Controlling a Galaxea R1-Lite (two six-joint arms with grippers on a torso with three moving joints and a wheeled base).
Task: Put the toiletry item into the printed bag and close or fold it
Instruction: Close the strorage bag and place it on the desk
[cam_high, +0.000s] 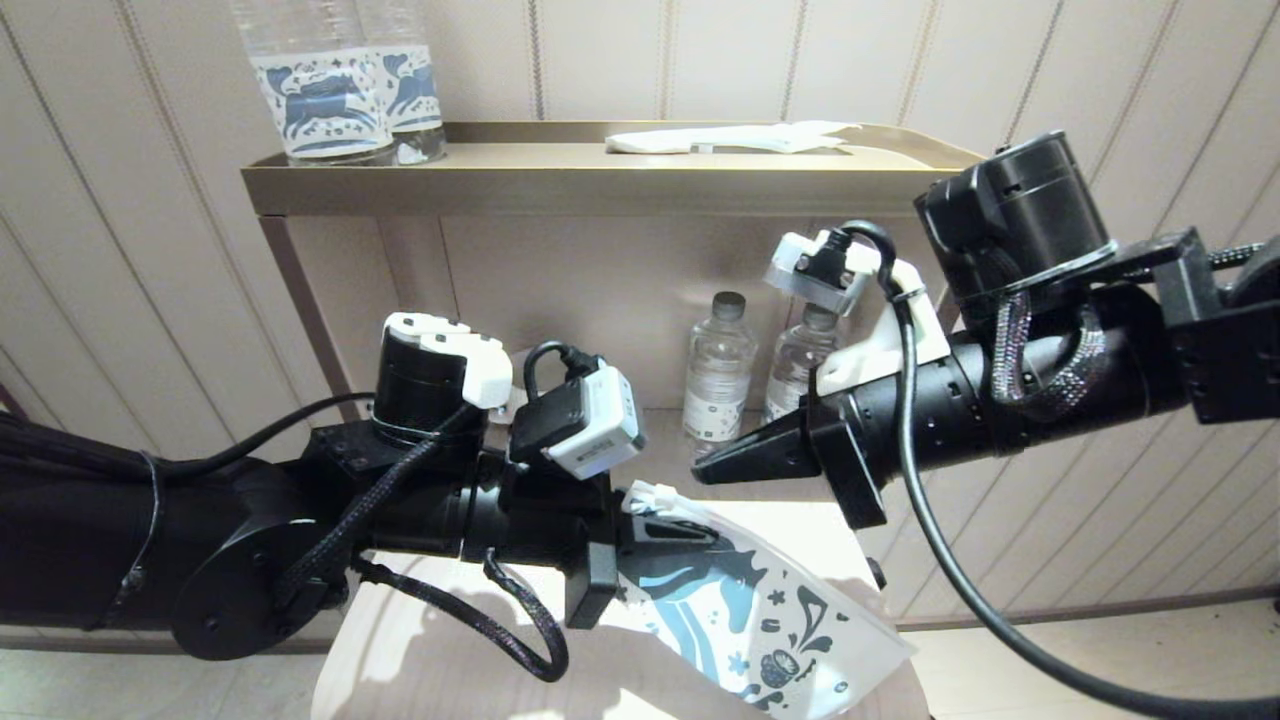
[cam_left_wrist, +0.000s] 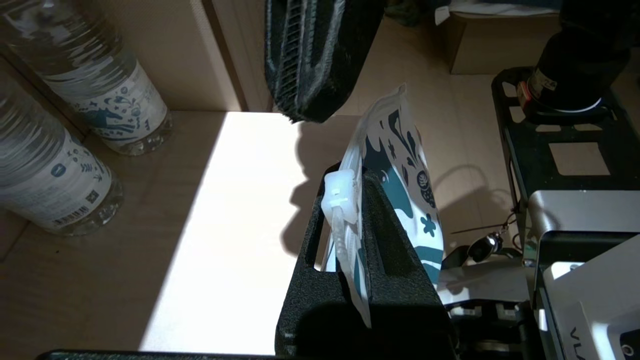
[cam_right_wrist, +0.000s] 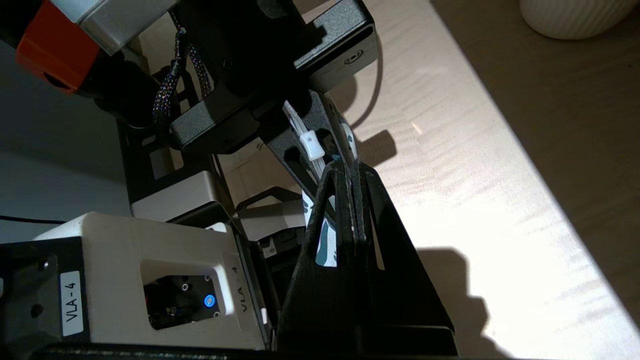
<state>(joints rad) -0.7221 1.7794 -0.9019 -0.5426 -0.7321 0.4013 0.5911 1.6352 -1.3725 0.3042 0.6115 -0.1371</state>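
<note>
The printed bag, white with a dark blue horse and small blue shapes, hangs tilted over the pale table, its lower end toward the front right. My left gripper is shut on the bag's top edge beside its white plastic slider; the bag runs out past the left gripper. My right gripper is shut, its black fingers pressed together with nothing showing between them. It points at the bag's top from just above, a small gap apart. From the right wrist, that gripper sits close to the slider. No toothbrush shows in any view.
Two clear bottles stand at the back of the lower surface, close behind both grippers. On the gold upper shelf stand two horse-label bottles and a flat white packet. A white ribbed vessel sits at the table's far side.
</note>
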